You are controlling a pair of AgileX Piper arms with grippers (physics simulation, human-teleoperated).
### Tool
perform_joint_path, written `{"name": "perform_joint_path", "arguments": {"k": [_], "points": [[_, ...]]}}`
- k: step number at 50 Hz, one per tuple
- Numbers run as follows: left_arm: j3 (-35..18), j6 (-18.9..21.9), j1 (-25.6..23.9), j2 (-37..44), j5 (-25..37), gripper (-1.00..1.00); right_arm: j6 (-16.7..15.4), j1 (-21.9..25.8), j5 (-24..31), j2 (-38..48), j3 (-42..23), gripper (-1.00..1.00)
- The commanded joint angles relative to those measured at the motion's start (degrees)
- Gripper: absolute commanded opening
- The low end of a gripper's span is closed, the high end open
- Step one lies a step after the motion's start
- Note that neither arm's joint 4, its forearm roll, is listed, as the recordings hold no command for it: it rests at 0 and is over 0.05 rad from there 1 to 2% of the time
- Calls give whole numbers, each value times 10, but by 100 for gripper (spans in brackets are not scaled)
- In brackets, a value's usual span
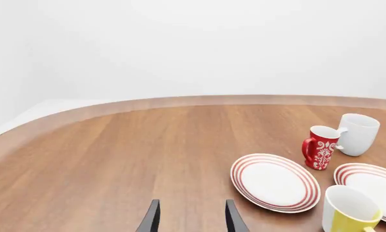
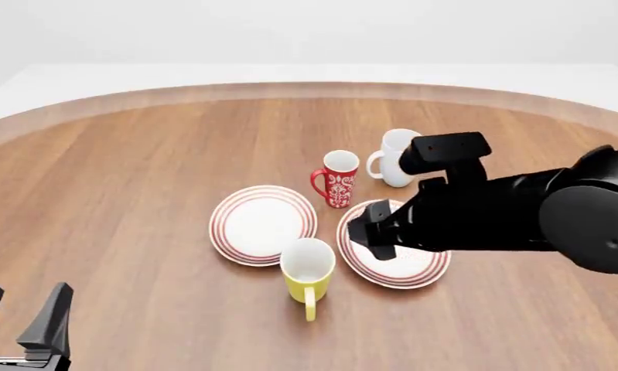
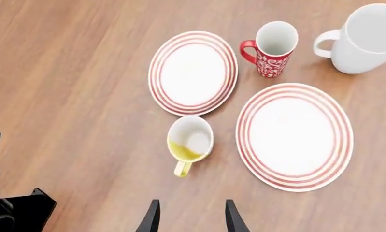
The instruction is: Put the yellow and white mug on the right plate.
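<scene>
Table (image 2: 123, 178): a wide wooden top is carrying everything; it is filling most of the front view.

Right arm (image 2: 536, 212): it is reaching over the right plate and is hiding a part of it in the front view.

Right plate (image 3: 294, 136): it is lying flat and nothing is standing on it. The yellow and white mug is just beside it, apart from its rim.

Left plate (image 3: 193, 72): it is lying near the right plate, also with nothing on it.

White mug (image 3: 366, 41) and red mug (image 3: 272, 49): they are standing upright behind the plates, close together.

Yellow and white mug (image 3: 189, 141): it is standing upright between the two plates, on their near side, with the handle pointing toward the robot.

Right gripper (image 3: 190, 220): the fingers are spread apart and are holding nothing; they are hovering high over the table, near the mug's handle side.

Left gripper (image 2: 25, 317): it is released too, low at the near left edge, well apart from the mug.

Step in hand: I am judging that the right gripper is approaching the mug. It should be coming down over the rim or handle, staying clear of both plates.

Views: the right wrist view is showing the whole right plate; the front view is not. The left wrist view is cutting off the mug and this plate.
</scene>
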Motion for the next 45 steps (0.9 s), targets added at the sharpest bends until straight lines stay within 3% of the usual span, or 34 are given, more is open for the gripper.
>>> {"name": "perform_joint_path", "arguments": {"k": [1,15,25,45], "points": [[0,0,0,0,0,100,55,28,6,36,-19,100],[0,0,0,0,0,100,96,59,-1,72,-22,100],[0,0,0,0,0,100,123,70,-56,97,25,100],[0,0,0,0,0,100,143,91,-93,144,31,100]]}}
